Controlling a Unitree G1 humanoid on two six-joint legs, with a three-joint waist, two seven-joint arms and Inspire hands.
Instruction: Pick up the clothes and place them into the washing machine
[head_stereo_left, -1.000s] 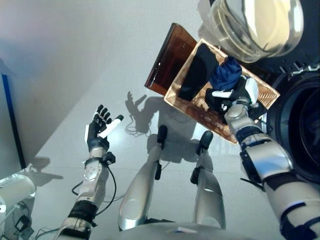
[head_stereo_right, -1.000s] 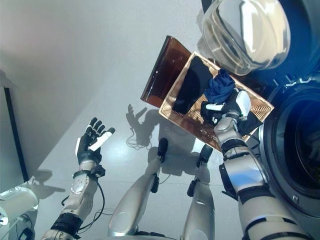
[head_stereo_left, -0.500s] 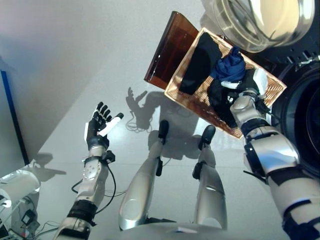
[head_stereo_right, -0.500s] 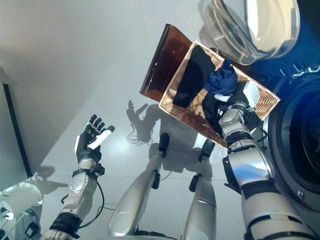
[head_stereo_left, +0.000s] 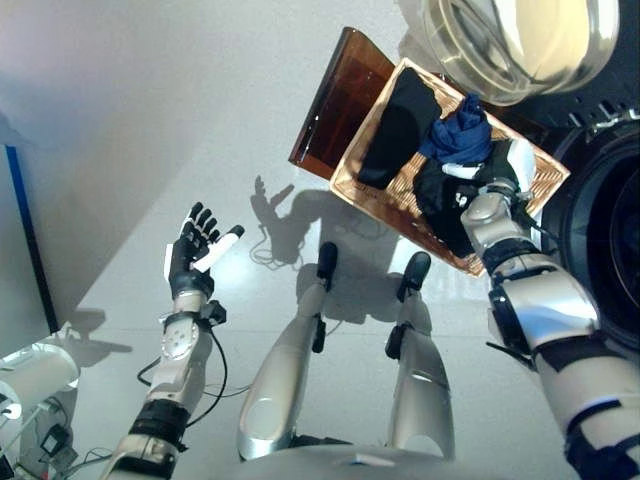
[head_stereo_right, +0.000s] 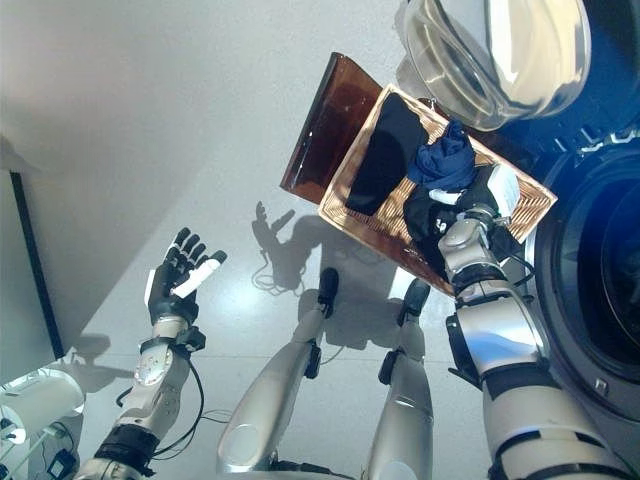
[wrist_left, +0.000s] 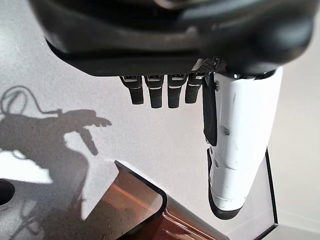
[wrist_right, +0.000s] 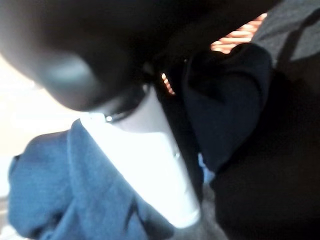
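A shallow wicker basket (head_stereo_left: 352, 186) rests on a dark brown box (head_stereo_left: 330, 95) beside the washing machine (head_stereo_left: 608, 235). In it lie a black garment (head_stereo_left: 397, 122), a bunched blue garment (head_stereo_left: 460, 135) and more black cloth (head_stereo_left: 440, 205). My right hand (head_stereo_left: 485, 190) is down in the basket on the black cloth, just below the blue garment. In the right wrist view its white-covered thumb (wrist_right: 150, 160) lies against the blue garment (wrist_right: 55, 195), with black cloth (wrist_right: 260, 150) beside it. My left hand (head_stereo_left: 190, 262) is open and empty, raised over the floor at the left.
The washing machine's round glass door (head_stereo_left: 520, 40) stands open above the basket, and the dark drum opening is at the right edge. A white object (head_stereo_left: 35, 378) sits at the lower left. The brown box also shows in the left wrist view (wrist_left: 145, 210).
The whole picture has shifted a little, so the camera moved. My right hand stays on the clothes in the basket. My left hand has barely moved.
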